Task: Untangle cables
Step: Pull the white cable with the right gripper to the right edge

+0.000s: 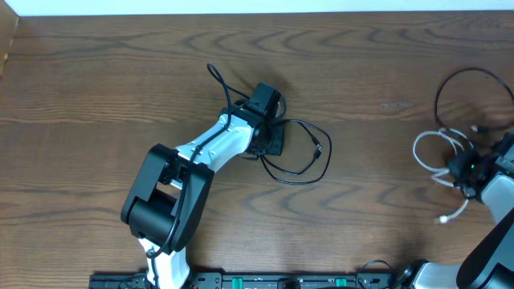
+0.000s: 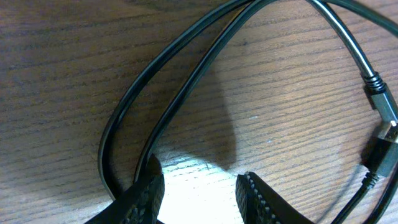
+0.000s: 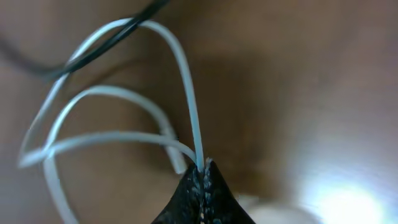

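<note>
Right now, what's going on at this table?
Two arms are working on cables on the wooden table. The right gripper is shut on the white cable at the table's right edge, where a second black cable crosses the white loops. Near the middle, the left gripper is open and low over a looped black cable. That cable runs past one finger, with bare wood between the fingers.

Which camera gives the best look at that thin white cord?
The overhead view: it shows the thin white charging cord nearly whole, loops and plug end, at the far right. The right wrist view shows it close but blurred, pinched in the right gripper. The left wrist view shows only a thin black cable.
</note>
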`<state>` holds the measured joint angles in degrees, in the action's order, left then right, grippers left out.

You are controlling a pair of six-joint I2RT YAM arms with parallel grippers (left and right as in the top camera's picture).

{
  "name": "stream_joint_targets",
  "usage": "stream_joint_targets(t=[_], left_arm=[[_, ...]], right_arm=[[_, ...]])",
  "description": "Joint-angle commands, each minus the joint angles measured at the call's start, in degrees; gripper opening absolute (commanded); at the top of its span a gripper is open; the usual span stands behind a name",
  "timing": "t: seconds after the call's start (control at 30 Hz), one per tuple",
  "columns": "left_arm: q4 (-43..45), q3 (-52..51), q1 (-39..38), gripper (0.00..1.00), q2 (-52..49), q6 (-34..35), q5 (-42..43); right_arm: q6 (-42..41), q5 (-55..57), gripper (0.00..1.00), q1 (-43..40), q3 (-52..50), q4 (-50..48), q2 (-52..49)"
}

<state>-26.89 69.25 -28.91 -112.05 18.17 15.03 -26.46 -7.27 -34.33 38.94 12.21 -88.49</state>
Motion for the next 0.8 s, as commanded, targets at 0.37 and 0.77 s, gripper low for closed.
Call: stream_joint_targets(t=[0.37,0.77], left_arm=[[-1.8,-2.7,-2.0,0.43,-3.8,0.2,-0.7],[-2.5,-2.7,-2.0,0.44,-3.8,0.2,-0.7]], right_arm=[[4.3,-3.7,0.01,2.1,30.7,5.3,-0.2],[5.8,11.3,0.01,-2.3,32.0,1.4,-0.4]])
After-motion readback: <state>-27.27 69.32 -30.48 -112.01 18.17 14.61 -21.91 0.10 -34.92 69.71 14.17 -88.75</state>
